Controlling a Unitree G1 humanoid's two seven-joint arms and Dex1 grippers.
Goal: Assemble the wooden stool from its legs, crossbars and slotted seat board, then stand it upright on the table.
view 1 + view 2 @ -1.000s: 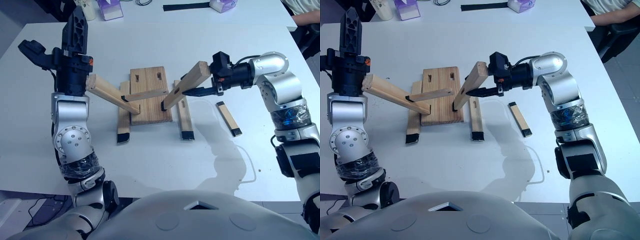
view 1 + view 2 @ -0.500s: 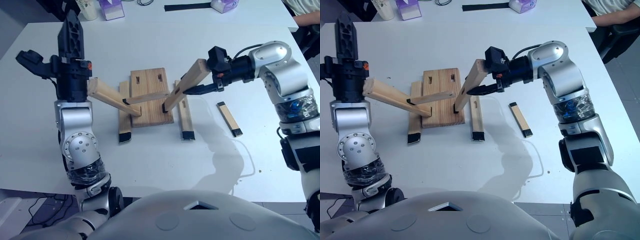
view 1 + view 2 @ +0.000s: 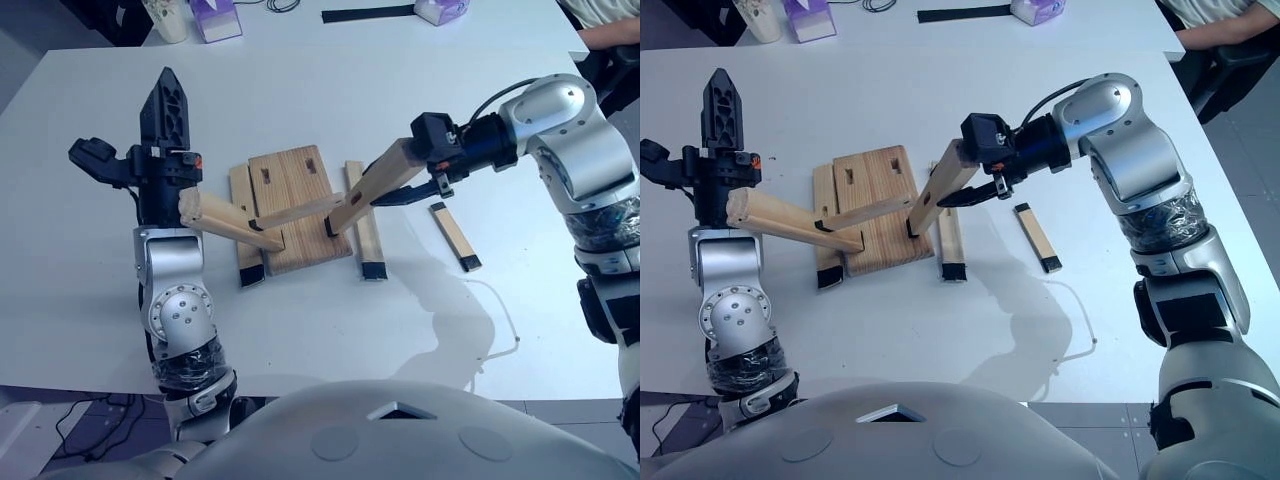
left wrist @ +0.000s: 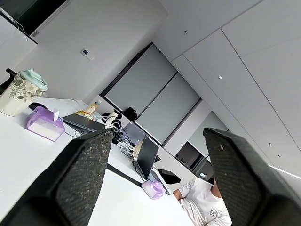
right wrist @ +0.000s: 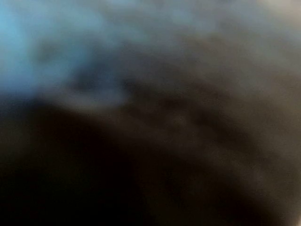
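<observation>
left gripper [image 3: 167,92] upright, fingers apart – right gripper [image 3: 398,183] level, clamping leg [image 3: 360,193]

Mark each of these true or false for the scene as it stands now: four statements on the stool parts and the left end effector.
1. The left end effector points upward, open, holding nothing. True.
2. The seat board stands upright on its legs. False: it lies flat on the table, with the left raised leg and the right raised leg tilted above it.
3. One leg lies flat on the table at each side of the seat board. True: the left flat leg and the right flat leg.
4. The short bar rests on the seat board. False: it lies on the table, apart from the board, to the robot's right.
</observation>
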